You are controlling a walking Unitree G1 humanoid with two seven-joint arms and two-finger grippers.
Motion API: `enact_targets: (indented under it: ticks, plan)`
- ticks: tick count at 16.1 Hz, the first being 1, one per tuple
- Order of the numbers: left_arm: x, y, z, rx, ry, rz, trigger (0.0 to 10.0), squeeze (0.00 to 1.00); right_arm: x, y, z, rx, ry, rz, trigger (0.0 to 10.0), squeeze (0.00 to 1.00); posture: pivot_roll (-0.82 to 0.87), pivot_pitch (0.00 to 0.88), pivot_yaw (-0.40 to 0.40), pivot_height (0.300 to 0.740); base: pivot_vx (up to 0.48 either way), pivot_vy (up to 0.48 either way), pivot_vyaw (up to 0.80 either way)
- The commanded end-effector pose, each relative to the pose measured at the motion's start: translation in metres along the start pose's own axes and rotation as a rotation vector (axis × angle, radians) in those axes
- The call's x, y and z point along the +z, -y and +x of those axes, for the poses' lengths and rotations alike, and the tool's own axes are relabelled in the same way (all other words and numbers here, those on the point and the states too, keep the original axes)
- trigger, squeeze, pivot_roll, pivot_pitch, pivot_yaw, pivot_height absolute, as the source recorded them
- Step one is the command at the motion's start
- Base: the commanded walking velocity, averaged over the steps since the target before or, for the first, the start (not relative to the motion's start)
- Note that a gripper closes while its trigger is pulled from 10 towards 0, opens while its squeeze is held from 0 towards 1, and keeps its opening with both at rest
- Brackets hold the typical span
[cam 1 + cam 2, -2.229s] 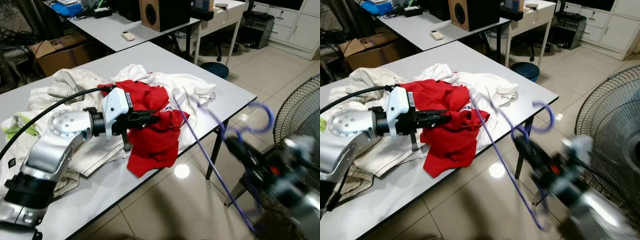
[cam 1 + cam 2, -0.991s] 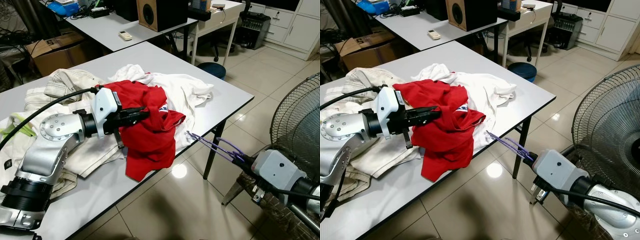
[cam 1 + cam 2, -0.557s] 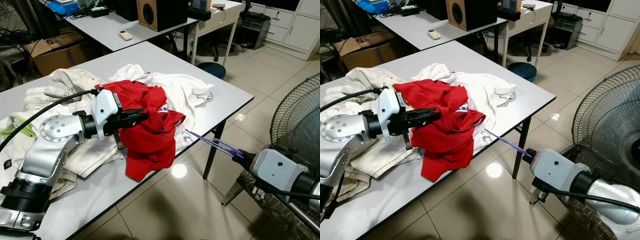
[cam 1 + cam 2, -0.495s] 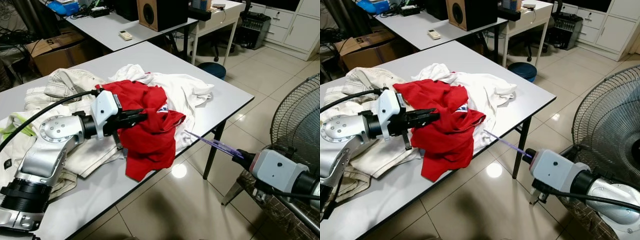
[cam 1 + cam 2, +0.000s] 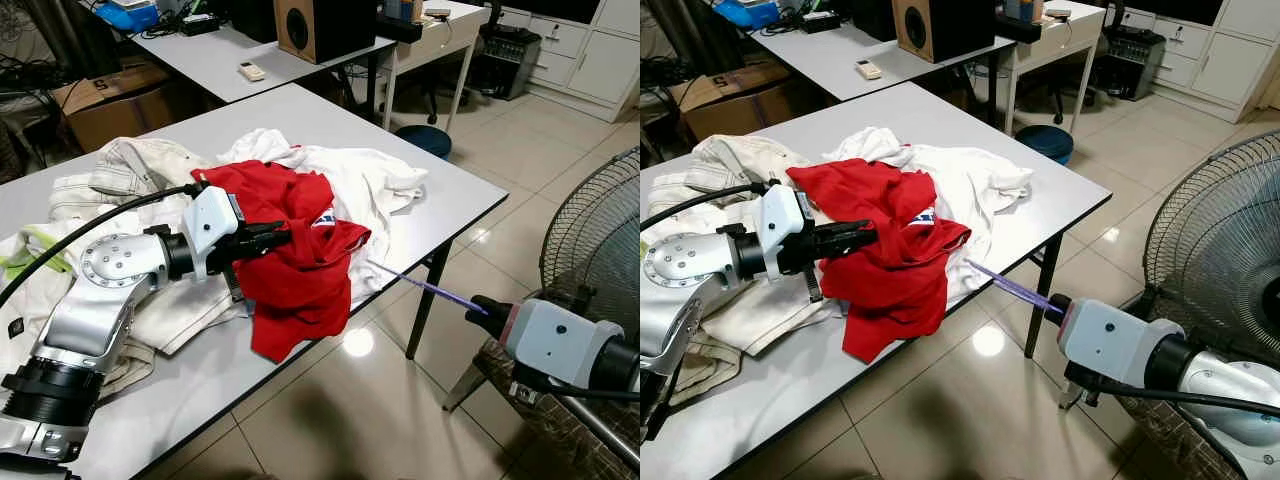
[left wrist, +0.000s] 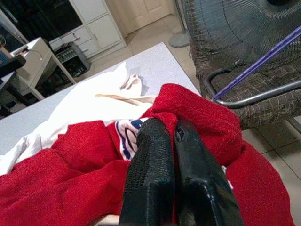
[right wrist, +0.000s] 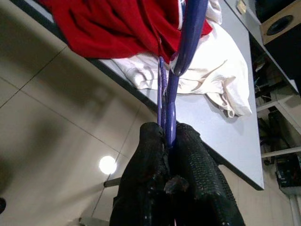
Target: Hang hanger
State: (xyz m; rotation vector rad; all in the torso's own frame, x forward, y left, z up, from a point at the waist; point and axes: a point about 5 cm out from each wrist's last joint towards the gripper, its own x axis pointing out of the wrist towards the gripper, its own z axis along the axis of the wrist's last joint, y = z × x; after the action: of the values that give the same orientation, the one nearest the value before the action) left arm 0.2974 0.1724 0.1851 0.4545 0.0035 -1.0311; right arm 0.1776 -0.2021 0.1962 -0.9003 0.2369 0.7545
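Left gripper (image 5: 283, 236) is clenched on the red garment (image 5: 300, 270) draped over the counter (image 5: 300, 110) front edge. Right gripper (image 7: 170, 141), off the counter's right corner, is clamped on the purple hanger (image 5: 425, 288), which points toward the garment.

A purple hanger (image 5: 1008, 285), a red garment (image 5: 295, 255) at nine o'clock over white clothes (image 5: 375, 185), grey table (image 5: 300, 110).

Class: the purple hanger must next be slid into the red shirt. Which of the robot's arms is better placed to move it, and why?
The right. Its tool is shut on the thin purple plastic hanger, which points toward the crumpled red cotton shirt. The left tool is shut on that shirt, steadying it on the white table.
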Motion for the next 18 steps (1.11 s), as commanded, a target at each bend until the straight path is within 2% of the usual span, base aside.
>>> enact_targets:
  ticks: [1, 9, 12, 14, 18]
  plan:
    - [-0.003, 0.000, 0.001, -0.002, -0.020, 0.004, 0.0, 0.00, 0.006, 0.007, -0.004, -0.021, 0.005, -0.047, 10.0, 0.00, -0.22, 0.004, 0.071, 0.740, 0.000, 0.000, 0.00]
    - [-0.005, 0.001, 0.002, -0.011, -0.030, 0.006, 0.0, 0.00, 0.015, 0.021, -0.009, -0.058, 0.011, -0.109, 10.0, 0.00, -0.23, 0.000, 0.071, 0.740, 0.000, 0.000, 0.00]
    - [-0.005, 0.001, 0.003, -0.014, -0.025, 0.005, 0.0, 0.00, 0.012, 0.020, -0.007, -0.048, 0.008, -0.104, 10.0, 0.00, -0.22, 0.000, 0.070, 0.740, 0.000, 0.000, 0.00]
    - [-0.004, 0.002, 0.003, -0.017, -0.022, 0.002, 0.0, 0.00, 0.011, 0.021, -0.003, -0.054, 0.015, -0.101, 10.0, 0.00, -0.22, 0.000, 0.071, 0.740, 0.000, 0.000, 0.00]
    - [-0.002, 0.001, 0.005, -0.020, -0.011, -0.002, 0.0, 0.00, -0.002, 0.022, 0.016, -0.024, 0.027, -0.116, 10.0, 0.00, -0.22, 0.004, 0.071, 0.740, 0.000, 0.000, 0.00]
